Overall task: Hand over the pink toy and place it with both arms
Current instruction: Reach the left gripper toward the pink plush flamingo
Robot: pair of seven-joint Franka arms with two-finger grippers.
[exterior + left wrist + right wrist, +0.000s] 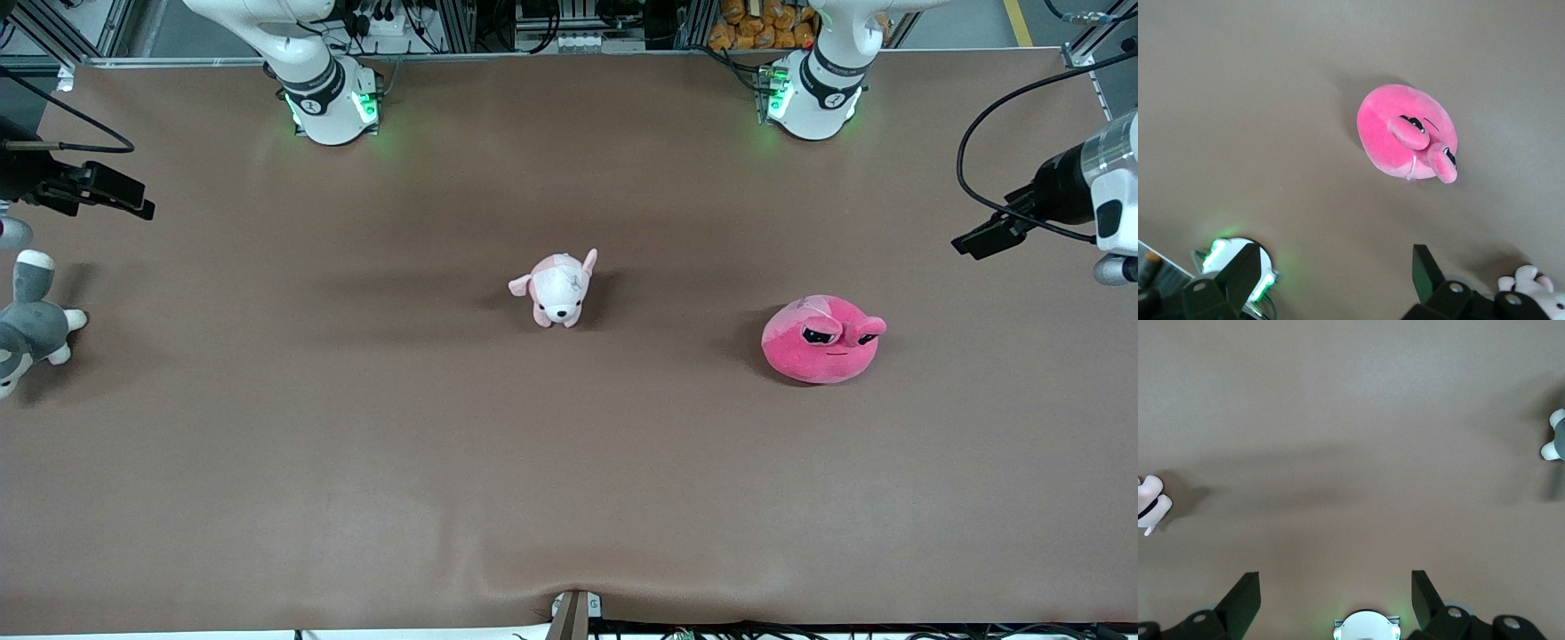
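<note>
Two end effectors hang open over the worktop's (pixel 356 498) ends — left (pixel 1335 277), right (pixel 1335 600). Pink toy (pixel 822 340) sits toward the left arm's end, puppy (pixel 558 289) mid-worktop — bare brown surface around both.

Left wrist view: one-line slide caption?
Left gripper, fingers open, hangs over the bare table with the pink toy lying untouched below.

A pale pink-and-white puppy plush (pixel 558 288) is seen upright mid-counter (pixel 356 462), while a grey-and-white plush animal (pixel 31 322) is seen at the right arm's end, nothing touching either.
</note>
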